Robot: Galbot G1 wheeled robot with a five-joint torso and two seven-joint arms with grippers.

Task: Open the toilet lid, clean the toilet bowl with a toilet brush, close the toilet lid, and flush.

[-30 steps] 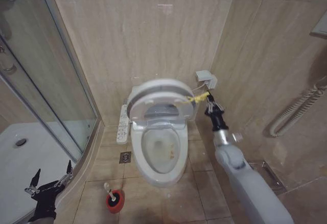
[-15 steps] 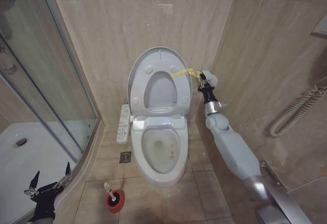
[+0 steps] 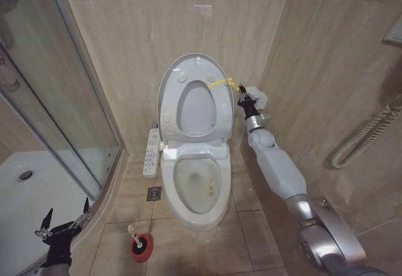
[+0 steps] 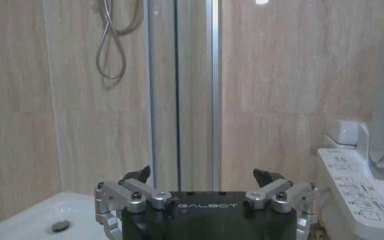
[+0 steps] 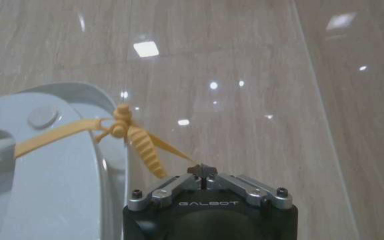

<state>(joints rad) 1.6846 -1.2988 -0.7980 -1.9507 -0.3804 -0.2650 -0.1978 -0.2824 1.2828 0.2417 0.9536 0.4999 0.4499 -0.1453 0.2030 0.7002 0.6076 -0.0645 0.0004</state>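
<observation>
One toilet bowl (image 3: 196, 188) sits on the beige tiled floor (image 3: 248, 226) against the back wall, and its one toilet lid (image 3: 168, 93) stands upright behind it with the seat (image 3: 217, 109) raised against it. Just right of the lid's top edge, the right gripper (image 3: 242, 100) has its fingers pinched together on the yellow strap (image 3: 220, 83) tied there, close to the side wall. One toilet brush (image 3: 134, 234) stands in one red holder (image 3: 142, 248) left of the bowl's front, and to the left of it the left gripper (image 3: 64, 220) hangs by the shower tray (image 3: 19, 194), fingers spread wide and empty.
</observation>
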